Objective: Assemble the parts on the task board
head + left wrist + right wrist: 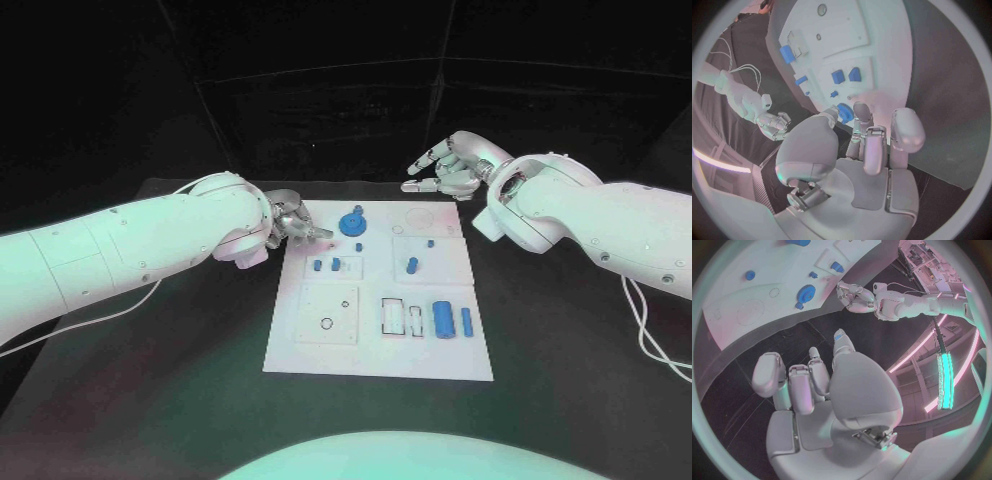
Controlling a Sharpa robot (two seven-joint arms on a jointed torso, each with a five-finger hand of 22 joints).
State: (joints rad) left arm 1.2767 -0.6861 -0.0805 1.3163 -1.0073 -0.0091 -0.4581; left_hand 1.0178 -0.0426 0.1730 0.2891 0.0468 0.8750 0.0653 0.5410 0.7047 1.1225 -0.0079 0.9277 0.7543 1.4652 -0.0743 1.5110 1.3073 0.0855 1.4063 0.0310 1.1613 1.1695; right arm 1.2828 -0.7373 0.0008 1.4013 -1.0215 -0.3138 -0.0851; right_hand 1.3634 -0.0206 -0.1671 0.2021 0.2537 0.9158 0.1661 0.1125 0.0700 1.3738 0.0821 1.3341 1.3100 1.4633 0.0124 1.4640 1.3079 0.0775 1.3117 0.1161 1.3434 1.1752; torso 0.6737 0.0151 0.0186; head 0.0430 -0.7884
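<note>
White rectangular board point(378, 345) lies flat mid-table, marked with outlined squares and slots. Blue gear point(353, 222) sits near its far edge. Small blue parts point(327, 265) left of centre, two point(411, 265) right of centre. Two upright blue bars point(451, 320) in the near right section.

Two bulky white arms, silver many-fingered left hand point(296, 225) and right hand point(450, 165), thin white cables trailing.
</note>
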